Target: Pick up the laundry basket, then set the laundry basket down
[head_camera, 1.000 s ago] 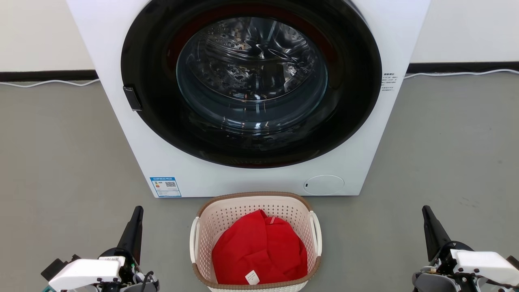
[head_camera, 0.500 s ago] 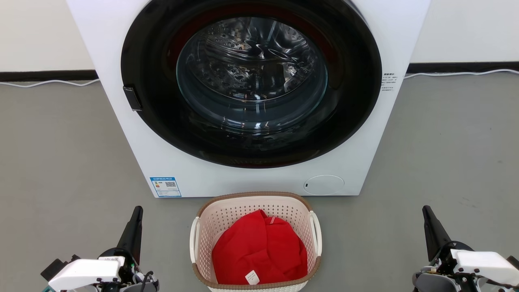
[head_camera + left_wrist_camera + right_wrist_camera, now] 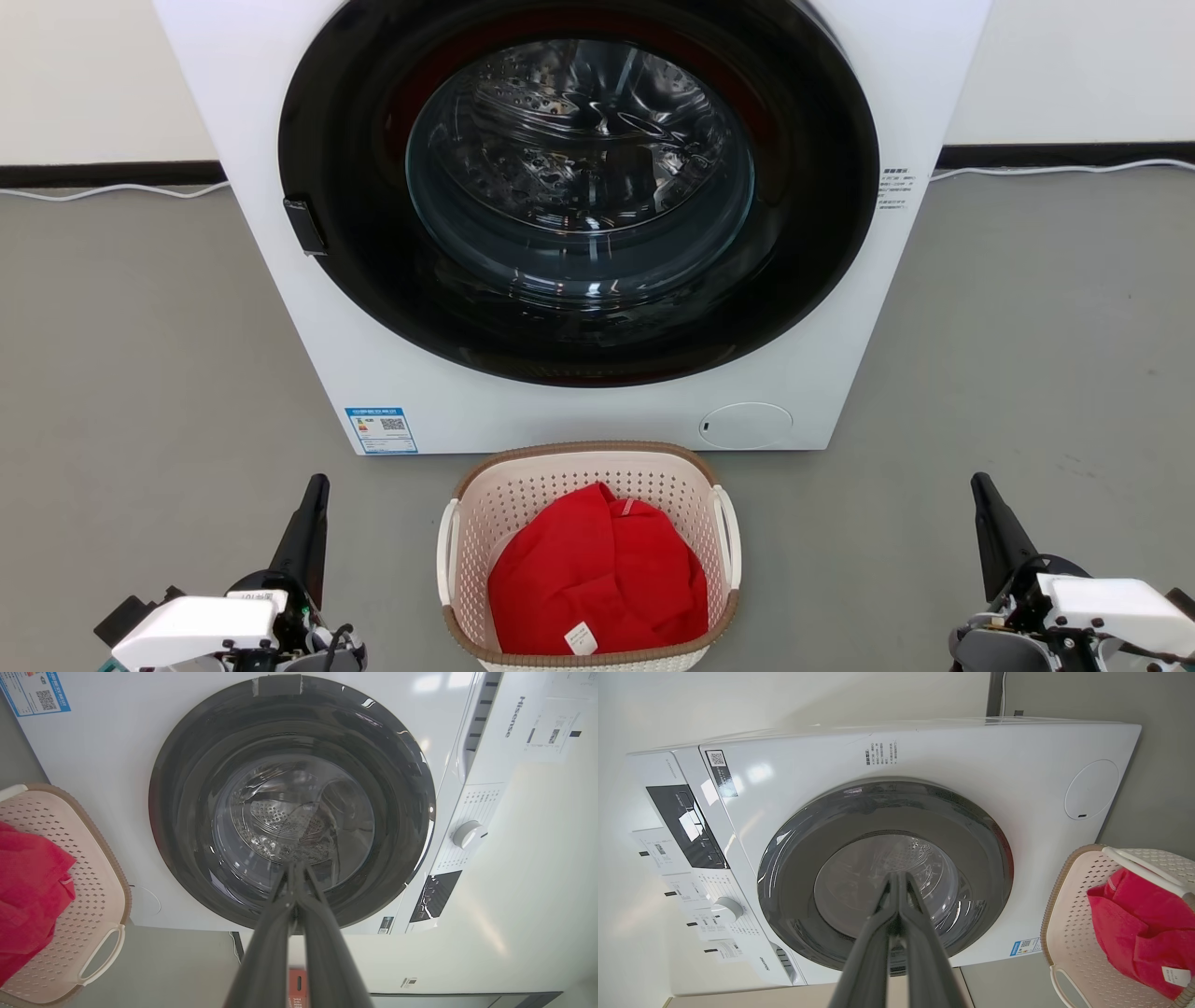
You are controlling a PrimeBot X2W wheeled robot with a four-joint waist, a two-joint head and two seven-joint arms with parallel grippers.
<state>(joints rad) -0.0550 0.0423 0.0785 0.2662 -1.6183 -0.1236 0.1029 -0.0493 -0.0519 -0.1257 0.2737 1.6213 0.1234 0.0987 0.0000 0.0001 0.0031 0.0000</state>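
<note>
Laundry basket [image 3: 551,485] is sitting on the grey floor [image 3: 140,373], just in front of the white washing machine [image 3: 803,373], and is carrying a red cloth [image 3: 597,569]. The left gripper [image 3: 317,481] and the right gripper [image 3: 980,481] are hovering on either side, apart from it, each with fingers pressed together on nothing.

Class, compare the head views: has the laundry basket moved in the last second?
No. The laundry basket keeps the same gap to the washing machine, which stands fixed behind it.
</note>
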